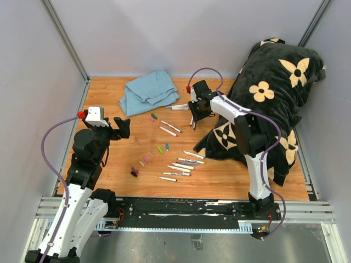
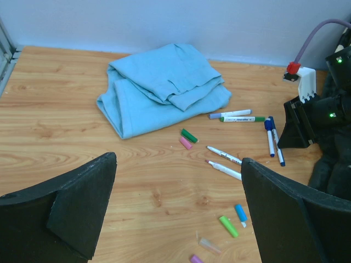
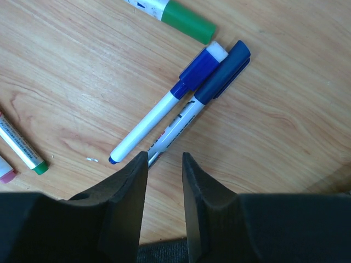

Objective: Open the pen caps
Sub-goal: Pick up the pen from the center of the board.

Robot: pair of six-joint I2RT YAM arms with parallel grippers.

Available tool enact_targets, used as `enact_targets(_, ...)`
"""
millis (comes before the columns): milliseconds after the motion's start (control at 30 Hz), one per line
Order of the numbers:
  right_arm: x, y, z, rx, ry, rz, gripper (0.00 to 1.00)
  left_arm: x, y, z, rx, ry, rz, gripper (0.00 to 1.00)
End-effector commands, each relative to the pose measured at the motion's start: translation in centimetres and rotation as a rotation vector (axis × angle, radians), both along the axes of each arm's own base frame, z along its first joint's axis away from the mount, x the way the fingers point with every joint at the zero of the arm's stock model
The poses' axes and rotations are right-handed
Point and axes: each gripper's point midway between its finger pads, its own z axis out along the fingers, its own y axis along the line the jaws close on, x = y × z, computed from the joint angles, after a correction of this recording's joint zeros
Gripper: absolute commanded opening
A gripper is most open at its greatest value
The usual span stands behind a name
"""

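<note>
Two markers lie side by side under my right gripper (image 3: 164, 156), one with a blue pen cap (image 3: 198, 72), the other with a dark blue clip cap (image 3: 222, 75). The jaws stand a narrow gap apart over bare wood; the left fingertip (image 3: 140, 164) covers the tail of the dark-capped marker. A green-capped marker (image 3: 186, 21) lies beyond. Loose pen caps rest mid-table: light green (image 2: 228, 226), blue (image 2: 241, 212), green (image 2: 189, 135), pink (image 2: 186, 143). My left gripper (image 2: 178, 161) hangs wide open above the wood, holding nothing. From above, the right gripper (image 1: 193, 119) points down at the back-centre and the left gripper (image 1: 123, 127) sits at the left.
A folded light-blue cloth (image 1: 148, 92) lies at the back. A black flowered cushion (image 1: 274, 98) fills the right side. Several uncapped white markers (image 1: 181, 164) lie near the front centre, with a purple cap (image 1: 134, 171) to their left. Grey walls surround the table.
</note>
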Motion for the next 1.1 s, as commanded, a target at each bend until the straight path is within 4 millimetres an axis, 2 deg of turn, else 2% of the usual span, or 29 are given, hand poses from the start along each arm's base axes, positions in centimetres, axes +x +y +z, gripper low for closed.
enact_targets(0,0.6,0.3,0.1,0.033,0.003,-0.023,0.32,0.2,0.1,0.6,0.011,-0.031,0.002,0.99)
enact_targets(400,0.7,-1.6,-0.9,-0.029,0.004,-0.066,0.30,0.2,0.2,0.6,0.011,-0.031,0.005,0.99)
enact_targets(733,0.9,-2.6,-0.8,-0.045,-0.003,-0.079,0.29,0.2,0.2,0.6,0.012,-0.030,0.007,0.99)
enact_targets(1067,0.8,-2.2,-1.1,-0.024,0.012,-0.064,0.33,0.2,0.2,0.6,0.012,-0.030,0.008,0.99)
